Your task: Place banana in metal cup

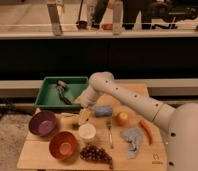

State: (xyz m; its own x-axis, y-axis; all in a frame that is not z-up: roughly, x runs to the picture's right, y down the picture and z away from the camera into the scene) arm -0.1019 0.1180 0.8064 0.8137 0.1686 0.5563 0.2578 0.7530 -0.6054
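Observation:
My gripper (81, 103) is at the end of the white arm (127, 100), which reaches in from the right over the middle of the wooden table (42, 156). It hangs just in front of the green tray (49, 92). A pale yellow banana (84, 117) is right below the gripper, touching or nearly touching it. I cannot tell whether it is held. I cannot make out a metal cup. A white cup (87, 132) stands just in front of the banana.
A purple bowl (42, 123) and an orange bowl (63, 145) sit at the front left. Grapes (96, 154), a fork (110, 132), an orange (122, 118), a carrot (146, 131), a grey cloth (132, 140) and a blue object (103, 110) lie around. Tools lie in the tray.

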